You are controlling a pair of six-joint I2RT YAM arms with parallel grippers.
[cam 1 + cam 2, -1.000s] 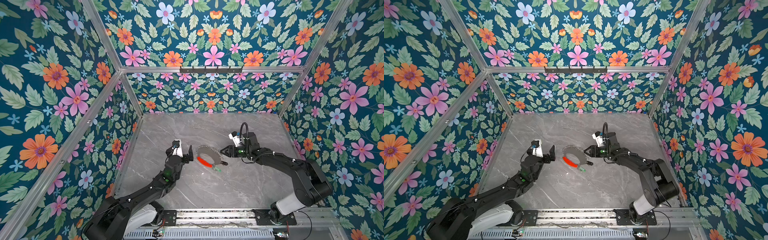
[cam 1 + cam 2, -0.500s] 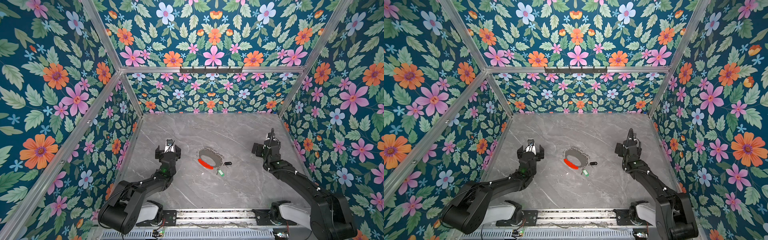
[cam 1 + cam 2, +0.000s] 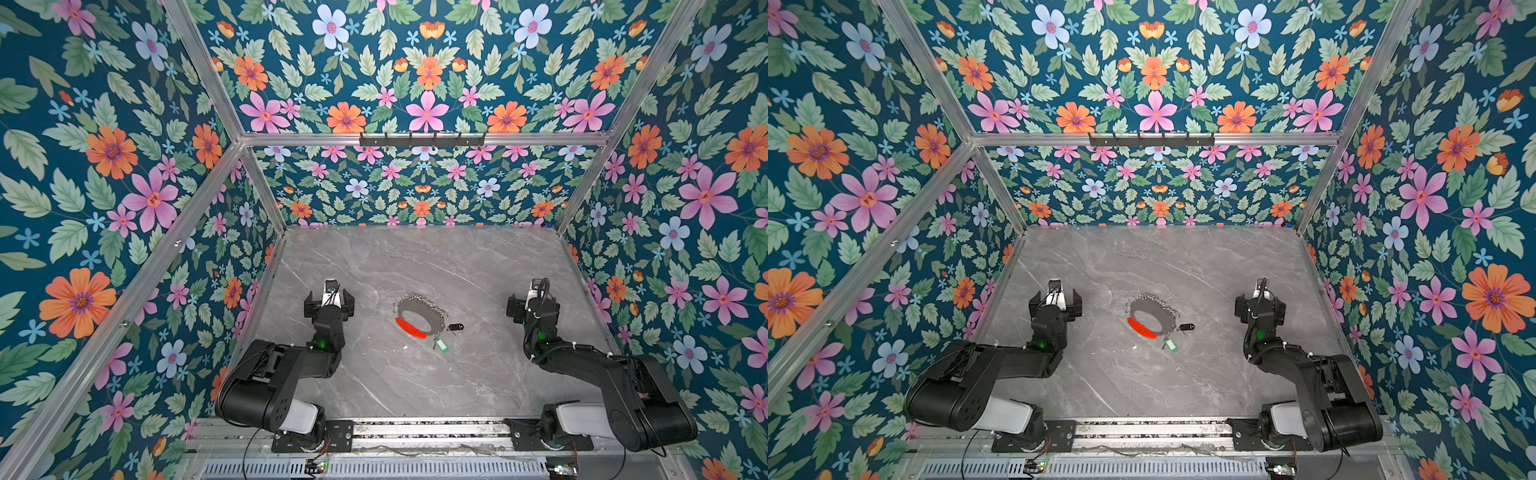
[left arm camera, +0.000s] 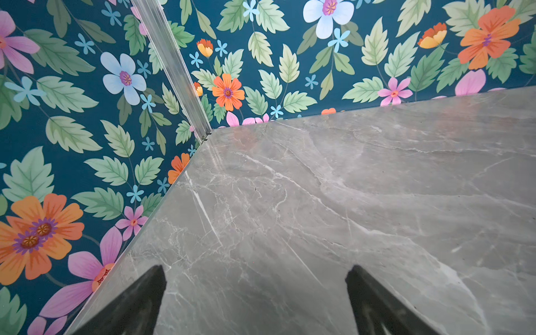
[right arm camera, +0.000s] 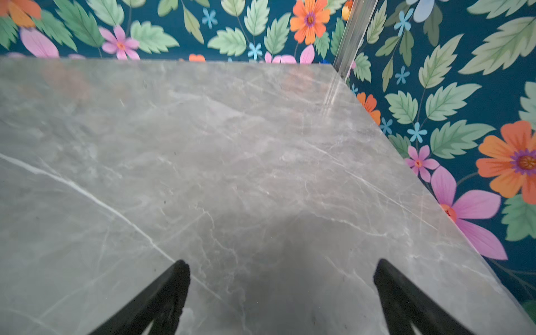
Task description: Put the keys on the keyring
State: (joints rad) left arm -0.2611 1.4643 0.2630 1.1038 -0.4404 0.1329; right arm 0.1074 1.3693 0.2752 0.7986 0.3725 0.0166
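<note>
Top views: your left pincer [image 3: 329, 298] and right pincer [image 3: 533, 306] both gape wide, holding nothing, near the side edges of the bench [image 3: 415, 386]. Keyring [image 3: 433, 321] lies flat mid-bench, well apart from both. Black-fob key [image 3: 456, 327] and green-tag key [image 3: 441, 345] sit at its front-right rim (attachment unclear).

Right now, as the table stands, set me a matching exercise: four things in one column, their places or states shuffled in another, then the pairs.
1. keyring
2. black-fob key
3. green-tag key
4. left gripper

A. fingers open over bare table
B. just below the keyring in both top views
C. flat, mid-table, part red
D. right of the keyring in both top views

Pairs: 1-C, 2-D, 3-B, 4-A
</note>
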